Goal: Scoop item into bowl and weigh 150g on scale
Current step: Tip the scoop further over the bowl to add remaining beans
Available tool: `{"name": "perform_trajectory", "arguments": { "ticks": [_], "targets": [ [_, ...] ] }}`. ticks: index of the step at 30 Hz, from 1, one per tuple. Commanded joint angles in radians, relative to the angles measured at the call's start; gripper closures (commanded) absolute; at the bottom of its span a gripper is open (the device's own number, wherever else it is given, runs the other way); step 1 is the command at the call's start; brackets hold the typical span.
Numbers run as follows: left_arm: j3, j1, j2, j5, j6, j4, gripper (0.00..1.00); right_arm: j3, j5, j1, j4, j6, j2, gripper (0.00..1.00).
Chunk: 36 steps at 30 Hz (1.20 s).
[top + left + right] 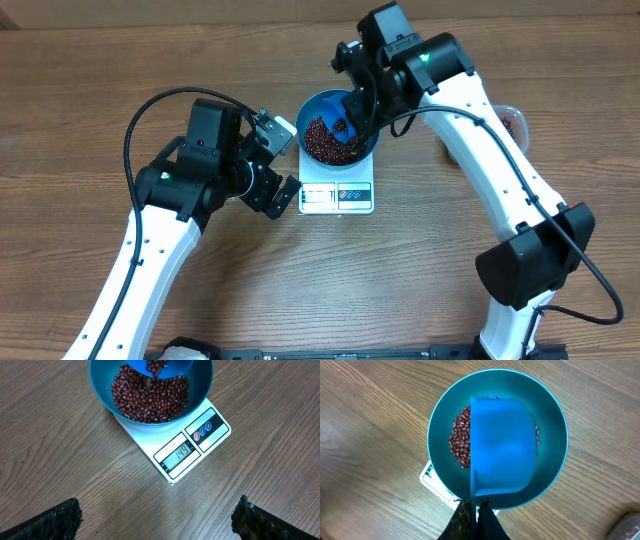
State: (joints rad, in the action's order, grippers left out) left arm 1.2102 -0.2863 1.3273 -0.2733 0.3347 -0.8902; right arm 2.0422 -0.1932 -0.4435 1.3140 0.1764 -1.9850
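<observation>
The blue bowl point(322, 104) stands on the white scale point(337, 197) and holds a heap of dark red-brown beans point(325, 140). In the left wrist view the beans point(150, 395) fill the bowl's bottom point(100, 390), and the scale point(217, 427) has its display lit. My right gripper point(479, 510) is shut on the thin handle of a small blue scoop point(502, 445), which hangs over the bowl point(550, 425) and covers some of the beans point(461, 440). Some beans sit at the scoop's lip point(156, 366). My left gripper point(160, 520) stands open over bare table, just left of the scale, with nothing between its fingers point(55, 520).
A clear tub point(512, 118) with more beans shows partly behind the right arm at the right. Wooden tabletop point(80, 100) lies around the scale on all sides. The left arm point(170, 200) reaches in from the lower left.
</observation>
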Motion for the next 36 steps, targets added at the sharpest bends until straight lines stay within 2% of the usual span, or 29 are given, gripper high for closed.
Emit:
{"name": "perform_trajectory", "arguments": {
  "ticks": [1, 13, 36],
  "targets": [
    [-0.004, -0.002, 0.008, -0.015, -0.018, 0.002, 0.0, 0.035, -0.095, 0.045, 0.001, -0.014, 0.046, 0.96],
    [-0.004, -0.002, 0.008, -0.015, -0.018, 0.002, 0.0, 0.035, -0.187, 0.114, 0.005, -0.014, 0.046, 0.96],
    [-0.004, -0.002, 0.008, -0.014, -0.018, 0.002, 0.0, 0.035, -0.158, 0.114, 0.005, -0.01, 0.046, 0.96]
  ]
}}
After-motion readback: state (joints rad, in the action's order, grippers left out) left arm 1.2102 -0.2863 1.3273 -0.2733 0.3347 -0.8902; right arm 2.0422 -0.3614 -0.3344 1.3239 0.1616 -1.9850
